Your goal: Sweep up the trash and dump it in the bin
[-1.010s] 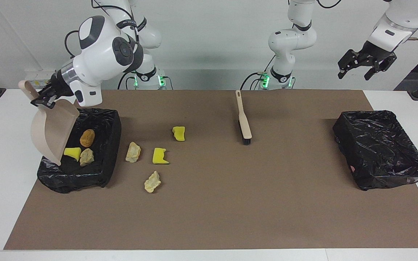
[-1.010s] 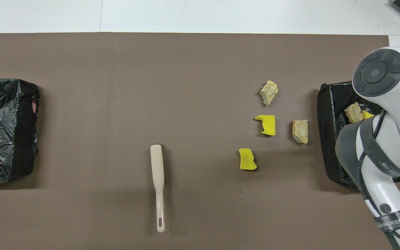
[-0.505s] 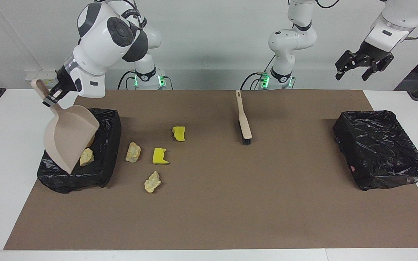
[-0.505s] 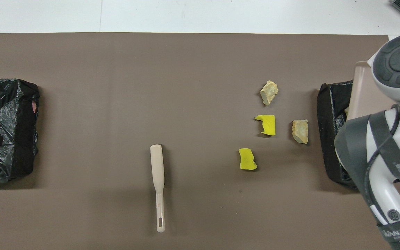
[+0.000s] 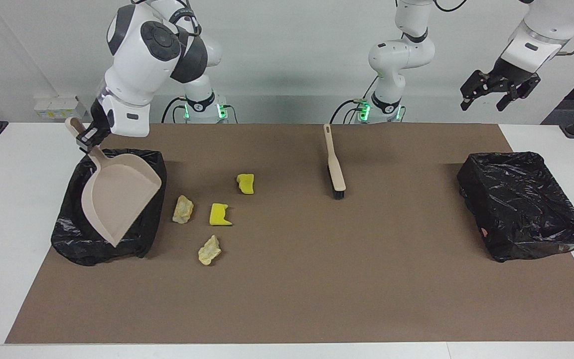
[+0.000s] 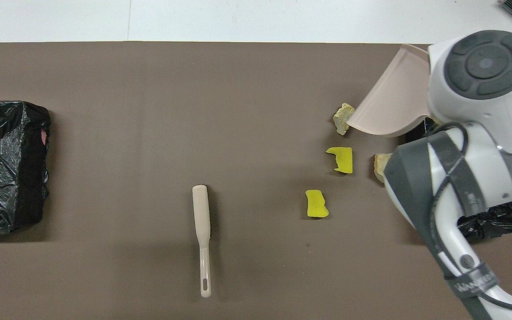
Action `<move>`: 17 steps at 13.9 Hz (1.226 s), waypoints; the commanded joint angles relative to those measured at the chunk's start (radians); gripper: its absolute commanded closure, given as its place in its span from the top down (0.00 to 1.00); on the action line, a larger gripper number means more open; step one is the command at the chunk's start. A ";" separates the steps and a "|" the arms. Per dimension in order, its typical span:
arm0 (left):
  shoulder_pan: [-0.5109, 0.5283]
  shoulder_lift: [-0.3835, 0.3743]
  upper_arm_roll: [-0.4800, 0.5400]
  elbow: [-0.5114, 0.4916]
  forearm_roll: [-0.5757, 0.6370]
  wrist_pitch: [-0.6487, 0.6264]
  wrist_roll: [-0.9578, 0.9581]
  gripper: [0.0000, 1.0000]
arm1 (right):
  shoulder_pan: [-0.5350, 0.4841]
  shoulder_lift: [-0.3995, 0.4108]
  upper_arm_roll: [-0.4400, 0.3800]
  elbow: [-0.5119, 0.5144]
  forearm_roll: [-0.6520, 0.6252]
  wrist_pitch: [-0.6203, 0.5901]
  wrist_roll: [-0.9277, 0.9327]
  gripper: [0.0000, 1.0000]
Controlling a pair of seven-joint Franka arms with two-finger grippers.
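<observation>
My right gripper is shut on the handle of the beige dustpan, whose scoop hangs tilted over the black-lined bin at the right arm's end of the table. The pan hides whatever lies in that bin. Several pieces of trash lie on the brown mat beside the bin: a beige lump, a green-backed yellow sponge, a second yellow sponge and another beige lump. From overhead the dustpan covers part of one lump. My left gripper waits open, raised high at the left arm's end.
The beige brush lies on the mat near the robots, bristles pointing away from them. A second black-lined bin stands at the left arm's end of the table. The brown mat covers most of the white table.
My right arm has lowered and swung the dustpan from steeply tipped into the bin to a flatter tilt over it, toward the loose trash. The scraps in the bin are now covered.
</observation>
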 commanded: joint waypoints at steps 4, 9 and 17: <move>-0.004 -0.025 -0.005 -0.027 0.016 0.012 0.007 1.00 | 0.143 0.279 0.000 0.297 0.091 0.063 0.472 0.00; 0.007 -0.025 -0.005 -0.028 0.016 0.012 0.007 1.00 | 0.307 0.528 -0.010 0.518 0.093 0.100 0.862 0.00; 0.007 -0.025 -0.005 -0.027 0.016 0.012 0.007 1.00 | 0.441 0.650 0.027 0.565 0.222 0.261 1.151 0.00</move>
